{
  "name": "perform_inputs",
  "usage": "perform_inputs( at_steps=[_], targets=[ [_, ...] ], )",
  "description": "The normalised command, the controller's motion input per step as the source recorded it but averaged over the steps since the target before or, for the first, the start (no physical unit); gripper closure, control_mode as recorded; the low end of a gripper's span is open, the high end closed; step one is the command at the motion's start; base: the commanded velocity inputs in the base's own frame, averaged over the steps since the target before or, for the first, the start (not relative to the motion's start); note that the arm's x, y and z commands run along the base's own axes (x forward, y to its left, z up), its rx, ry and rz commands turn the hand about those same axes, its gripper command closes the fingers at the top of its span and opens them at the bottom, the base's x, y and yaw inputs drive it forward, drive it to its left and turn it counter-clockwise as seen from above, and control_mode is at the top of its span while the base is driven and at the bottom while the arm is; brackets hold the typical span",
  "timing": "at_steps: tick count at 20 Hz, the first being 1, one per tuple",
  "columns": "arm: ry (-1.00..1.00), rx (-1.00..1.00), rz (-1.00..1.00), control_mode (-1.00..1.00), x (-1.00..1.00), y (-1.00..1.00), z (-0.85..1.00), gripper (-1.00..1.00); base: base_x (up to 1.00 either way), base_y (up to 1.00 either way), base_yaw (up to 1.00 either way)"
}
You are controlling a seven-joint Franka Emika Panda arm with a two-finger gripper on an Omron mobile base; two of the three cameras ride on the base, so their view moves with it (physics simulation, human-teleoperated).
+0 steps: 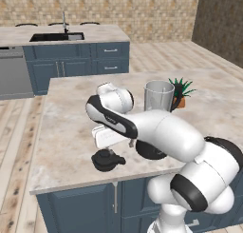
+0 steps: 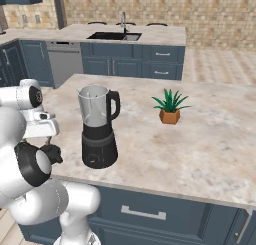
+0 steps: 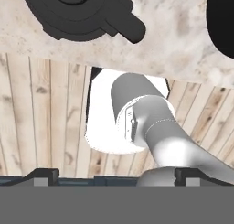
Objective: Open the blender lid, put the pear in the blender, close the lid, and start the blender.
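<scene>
The blender (image 1: 158, 98) (image 2: 98, 129) stands near the island counter's front edge, its clear jar open at the top. The black blender lid (image 1: 107, 160) (image 2: 53, 152) (image 3: 77, 13) lies flat on the counter to the left of the blender's base, close to the front edge. My gripper (image 1: 113, 149) (image 2: 46, 139) (image 3: 116, 175) hangs just above the lid, pointing down and open, with nothing between its fingertips (image 3: 43, 174). The black base edge (image 3: 222, 22) shows at the hand view's top right. The pear is out of view.
A small potted plant (image 1: 181, 92) (image 2: 170, 109) stands on the island behind and to the right of the blender. The counter's front edge (image 1: 95, 182) runs right beside the lid, with wooden floor below. A second counter with a sink (image 1: 57, 36) (image 2: 115, 36) lies beyond.
</scene>
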Motion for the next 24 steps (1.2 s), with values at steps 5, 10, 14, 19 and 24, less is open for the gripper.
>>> perform_inputs(
  at_steps=[5, 10, 14, 19, 24],
  targets=[
    [-0.09, 0.0, 0.0, -1.0, 0.08, 0.11, -0.15, -1.0, 0.0, 0.0, 0.0],
    [-0.01, 0.0, 0.0, -1.0, 0.18, 0.14, -0.29, -1.0, 0.0, 0.0, 0.0],
    [0.0, 0.0, 0.0, -1.0, 0.35, 0.0, -0.24, -1.0, 0.0, 0.0, 0.0],
    [-0.02, 0.0, 0.0, -1.0, 0.33, 0.05, -0.11, -1.0, 0.0, 0.0, 0.0],
    [-0.07, 0.0, 0.0, -1.0, 0.07, 0.1, -0.07, -1.0, 0.0, 0.0, 0.0]
  ],
)
